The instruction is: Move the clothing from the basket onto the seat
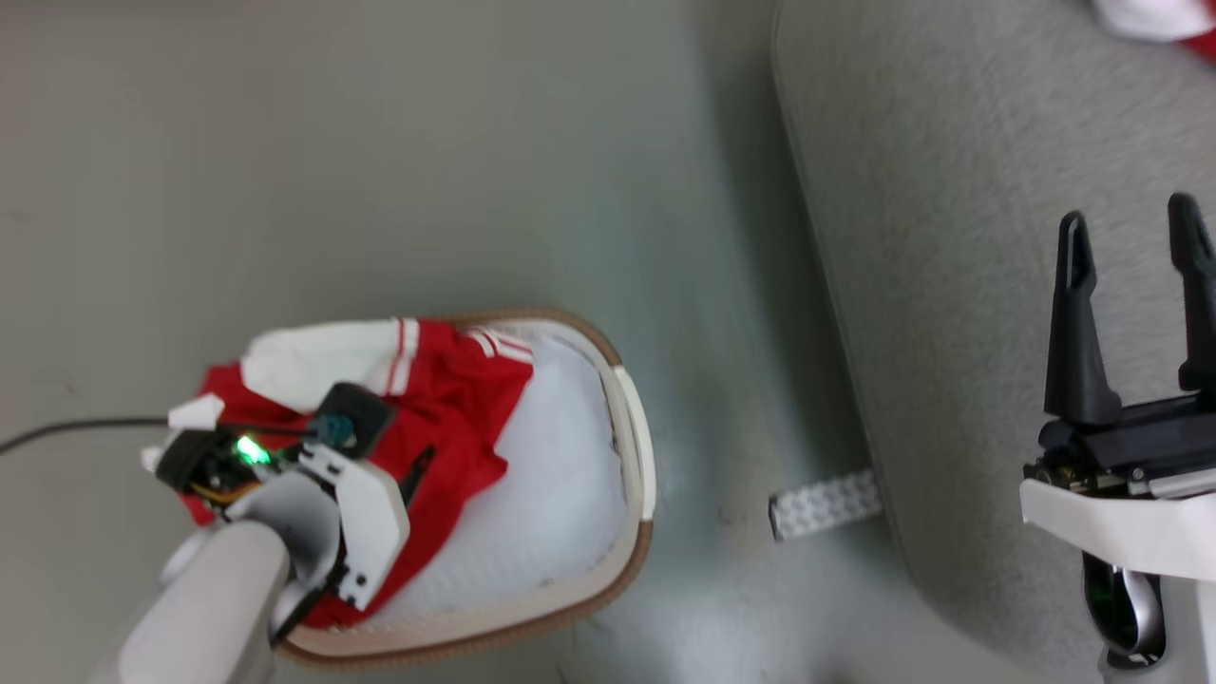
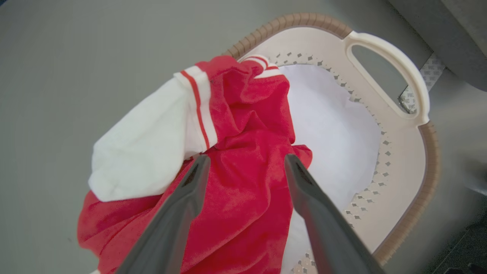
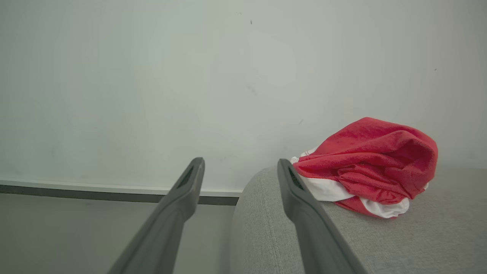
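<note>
- Looking along the left gripper (image 2: 245,161), I am seeing its two dark fingers spread wide with nothing pinched, hanging over the bright red fabric garment with white sleeve panels (image 2: 247,114). The garment is lying half inside the oval cream-white plastic basket with the brown rim (image 2: 403,160), and one white sleeve is spilling over that rim.
- I am judging that a deep bite could also catch the pale white cloth (image 2: 335,133) underneath. The hanging sleeve could snag the rim and drag the light basket along.
- Through the right wrist camera, the right gripper (image 3: 239,163) is showing its fingers parted and empty, above the rounded edge of the large light grey upholstered seat (image 3: 418,236). A second red-and-white bundle (image 3: 373,160) is sitting there by the wall, with bare fabric nearer me.
- From the head, I am reading a strip of bare grey floor (image 1: 722,380) between basket and seat as room for the carry. The right gripper hovering over the seat may be crowding the drop, and a thin black cable (image 1: 66,432) beside the left arm could be catching.
</note>
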You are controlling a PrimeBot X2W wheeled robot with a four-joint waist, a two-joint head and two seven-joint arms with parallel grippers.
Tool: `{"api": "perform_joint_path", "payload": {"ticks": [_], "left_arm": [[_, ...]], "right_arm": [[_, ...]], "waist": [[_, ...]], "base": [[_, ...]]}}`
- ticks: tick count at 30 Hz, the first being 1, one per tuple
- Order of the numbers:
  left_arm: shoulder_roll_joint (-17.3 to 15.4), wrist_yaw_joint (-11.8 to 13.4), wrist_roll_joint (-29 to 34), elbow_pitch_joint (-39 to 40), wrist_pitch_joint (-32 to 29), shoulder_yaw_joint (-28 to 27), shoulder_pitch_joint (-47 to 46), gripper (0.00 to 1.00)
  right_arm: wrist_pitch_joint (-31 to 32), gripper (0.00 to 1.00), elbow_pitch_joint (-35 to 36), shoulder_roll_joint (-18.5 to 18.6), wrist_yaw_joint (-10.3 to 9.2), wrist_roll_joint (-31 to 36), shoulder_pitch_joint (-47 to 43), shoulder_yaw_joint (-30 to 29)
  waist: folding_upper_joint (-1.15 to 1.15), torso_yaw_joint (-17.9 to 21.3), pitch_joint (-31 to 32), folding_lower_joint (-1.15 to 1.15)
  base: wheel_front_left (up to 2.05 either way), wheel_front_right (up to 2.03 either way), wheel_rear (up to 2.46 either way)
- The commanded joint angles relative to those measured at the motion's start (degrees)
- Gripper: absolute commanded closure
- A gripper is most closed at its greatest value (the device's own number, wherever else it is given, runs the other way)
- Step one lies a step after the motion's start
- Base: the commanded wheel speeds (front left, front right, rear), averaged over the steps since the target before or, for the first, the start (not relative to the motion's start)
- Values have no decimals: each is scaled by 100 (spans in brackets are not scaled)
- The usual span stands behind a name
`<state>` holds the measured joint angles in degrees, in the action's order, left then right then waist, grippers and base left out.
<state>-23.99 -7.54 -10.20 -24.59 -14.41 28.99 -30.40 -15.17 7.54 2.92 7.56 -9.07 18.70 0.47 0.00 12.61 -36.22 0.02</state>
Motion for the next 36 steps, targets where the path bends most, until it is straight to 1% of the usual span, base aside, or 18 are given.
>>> {"api": "perform_joint_path", "payload": {"ticks": [1,7,13,20,21,22,23,26,29,32,34,36], "left_arm": [[-56,10,78,-73,29,8,-133,0],[-98,10,92,-497,77,191,-769,0],[130,21,101,-1014,170,257,-1368,0],[293,74,172,-1663,416,386,-1736,0],[308,69,205,-1734,491,424,-1763,51],[320,67,238,-1793,563,452,-1801,80],[346,62,230,-1879,627,483,-1825,100],[459,40,184,-2092,777,606,-1814,100],[578,16,-26,-2268,989,635,-1727,100],[679,6,-226,-2440,1191,710,-1572,100],[817,4,-474,-2476,1344,793,-1381,100],[880,1,-766,-2413,1502,927,-1189,100]], "right_arm": [[4,0,50,-5,-14,-23,127,-11],[4,0,251,-3,-14,-64,328,-40],[4,0,451,-2,-14,-34,453,-81],[4,0,596,-3,-14,-22,444,-105],[4,0,603,-3,-14,-23,414,-121],[5,0,600,-2,-14,-40,392,-139],[4,0,591,-3,-15,-48,369,-152],[4,0,532,-3,-15,-70,286,-213],[5,0,412,-3,-15,-33,196,-246],[4,0,272,-1,-15,15,146,-340],[5,0,155,-1,-15,44,61,-443],[5,0,19,-2,-15,93,2,-497]], "waist": [[0,180,-750,-2],[0,55,-1401,-2],[0,-69,-1853,-2],[0,-13,-2120,-2],[0,-7,-2130,-2],[0,-4,-2139,-2],[0,-3,-2141,-2],[0,-49,-2064,-2],[0,-147,-1852,-2],[0,-297,-1478,-2],[0,-408,-1127,-2],[0,-521,-731,-2]], "base": [[0,0,0],[0,0,0],[0,0,0],[0,0,0],[0,0,0],[0,0,0],[0,0,0],[0,0,0],[0,0,0],[0,0,0],[0,0,0],[0,0,0]]}}
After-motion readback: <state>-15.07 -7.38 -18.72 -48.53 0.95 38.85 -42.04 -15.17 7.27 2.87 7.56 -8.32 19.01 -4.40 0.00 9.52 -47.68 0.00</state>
